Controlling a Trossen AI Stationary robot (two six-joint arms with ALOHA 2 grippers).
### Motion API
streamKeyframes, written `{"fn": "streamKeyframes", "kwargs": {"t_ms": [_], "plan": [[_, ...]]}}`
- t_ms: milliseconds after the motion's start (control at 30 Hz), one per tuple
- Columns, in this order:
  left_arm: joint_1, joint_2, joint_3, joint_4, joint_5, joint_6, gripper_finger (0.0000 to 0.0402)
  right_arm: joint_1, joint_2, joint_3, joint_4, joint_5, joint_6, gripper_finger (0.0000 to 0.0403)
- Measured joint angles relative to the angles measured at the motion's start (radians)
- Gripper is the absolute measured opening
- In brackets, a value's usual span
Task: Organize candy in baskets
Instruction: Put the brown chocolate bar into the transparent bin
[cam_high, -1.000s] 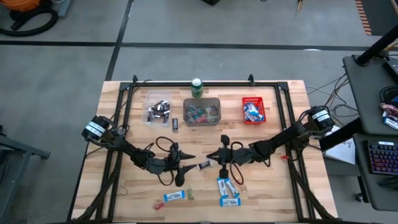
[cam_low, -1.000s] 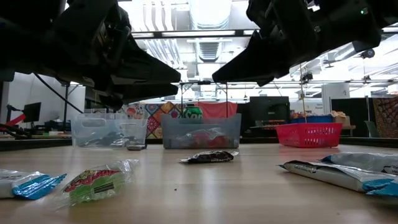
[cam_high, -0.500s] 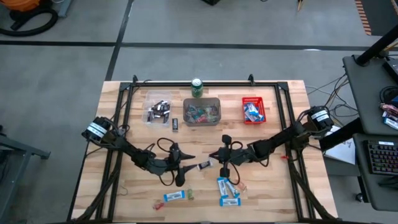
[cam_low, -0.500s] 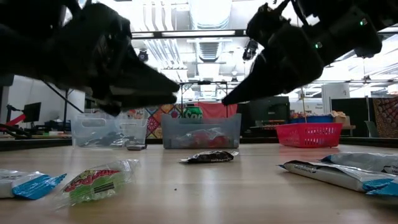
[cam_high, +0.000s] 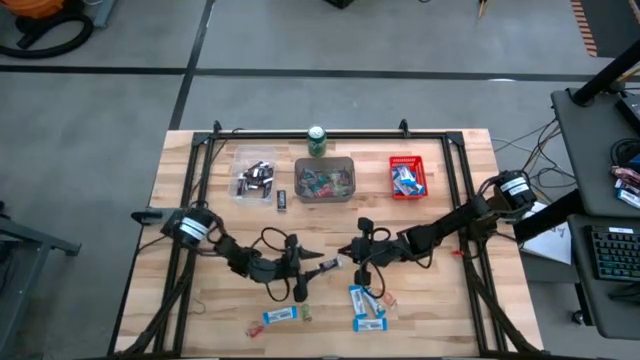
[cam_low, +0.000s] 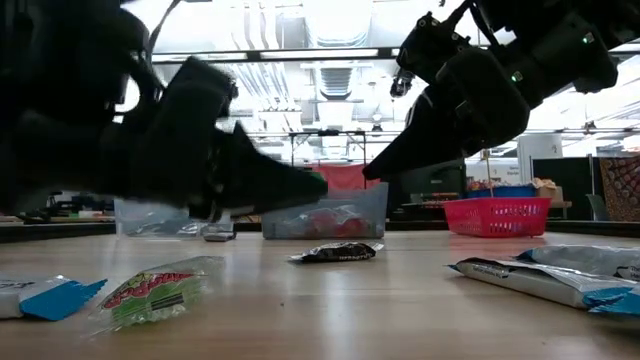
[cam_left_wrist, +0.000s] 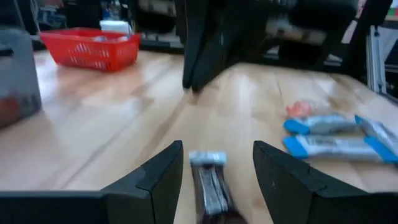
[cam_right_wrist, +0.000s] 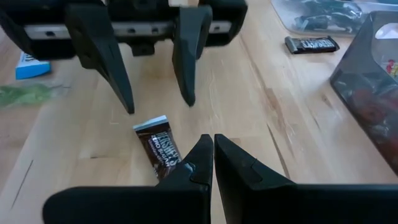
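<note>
The left claw (cam_high: 312, 262) had slid toward the middle of the worktop (cam_high: 450, 310) since a moment before, and its arm had swung in closer too. Its two fingers (cam_left_wrist: 163, 171) were partly open, and the dark candy bar (cam_high: 329, 265) lay flat on the wood between them. The bar had not moved. The right claw (cam_high: 352, 250) had stayed in about the same spot, just on the other side of the bar, with its fingers (cam_right_wrist: 198, 163) pressed together (the tips touched each other, with nothing between them). The two claws faced each other with only the bar between, so there was very little room there.

At the back of the worktop stood the clear basket (cam_high: 254, 173), the grey basket (cam_high: 324, 179) and the red basket (cam_high: 408, 176), side by side with gaps between them. All three held candy. One more dark bar (cam_high: 283, 198) lay loose just beside the clear basket. A green can (cam_high: 317, 140) stood behind the grey basket, near the back edge.

Near the front edge lay blue-and-white bars (cam_high: 366, 305), with another blue-and-white bar (cam_high: 280, 316) and a small green piece (cam_high: 307, 313) close by. The wood between the claws and the baskets was open, and so were both side parts of the worktop.
</note>
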Motion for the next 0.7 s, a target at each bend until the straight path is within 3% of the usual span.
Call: {"fn": "streamKeyframes", "kwargs": {"t_ms": [167, 367, 700], "plan": [[0.009, 0.035, -0.002, 0.012, 0.007, 0.027, 0.0178, -0.005, 0.000, 0.000, 0.001, -0.002, -0.007, 0.0009], [0.011, 0.027, -0.010, -0.059, 0.085, 0.059, 0.0178, -0.007, 0.000, 0.000, 0.001, -0.001, -0.007, 0.0009], [0.022, 0.025, -0.002, -0.170, 0.035, -0.024, 0.0178, -0.009, 0.000, 0.001, 0.008, 0.000, -0.008, 0.0009]]}}
